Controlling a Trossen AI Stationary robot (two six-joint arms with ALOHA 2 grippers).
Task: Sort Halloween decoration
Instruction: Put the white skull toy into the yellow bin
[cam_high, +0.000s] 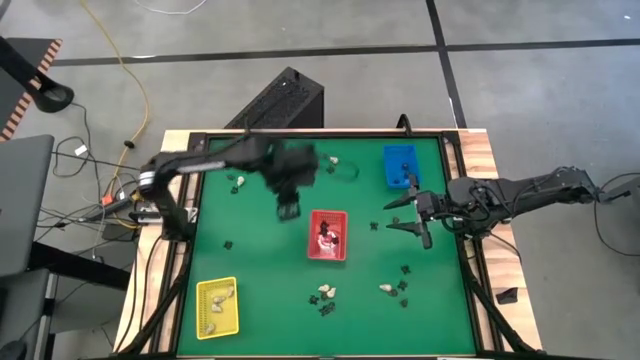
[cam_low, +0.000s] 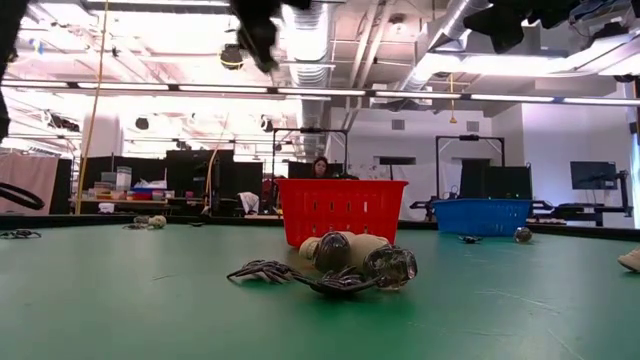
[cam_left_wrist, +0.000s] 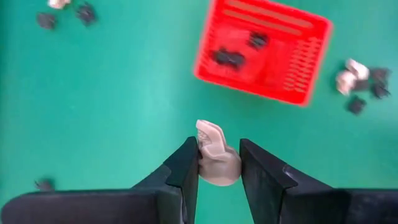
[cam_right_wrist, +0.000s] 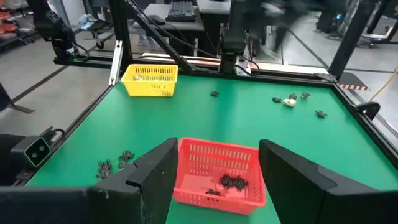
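My left gripper (cam_high: 289, 209) hangs above the green table, just left of the red tray (cam_high: 328, 236), shut on a cream lump of Halloween decoration (cam_left_wrist: 216, 159). Black pieces (cam_left_wrist: 229, 57) lie in the red tray. Cream lumps (cam_high: 222, 294) lie in the yellow tray (cam_high: 217, 306). More cream and black pieces (cam_high: 326, 294) are scattered over the table; one cluster (cam_low: 340, 262) lies close in the low view. My right gripper (cam_high: 404, 214) waits open at the table's right side, its fingers level and pointing toward the red tray (cam_right_wrist: 219, 180). My left gripper pinches the cream lump by its two opposite sides (cam_left_wrist: 205, 163) between the two fingers. The fingers come from above, pointing steeply down. The lump is lifted clear of the table, and its narrower end (cam_left_wrist: 208, 132) sticks out past the fingertips.
A blue tray (cam_high: 400, 165) stands at the far right, near my right arm. Loose pieces lie at the far left (cam_high: 238, 182) and near right (cam_high: 398, 288). A raised black frame (cam_high: 300, 132) rims the table. Bare green lies between the yellow and red trays.
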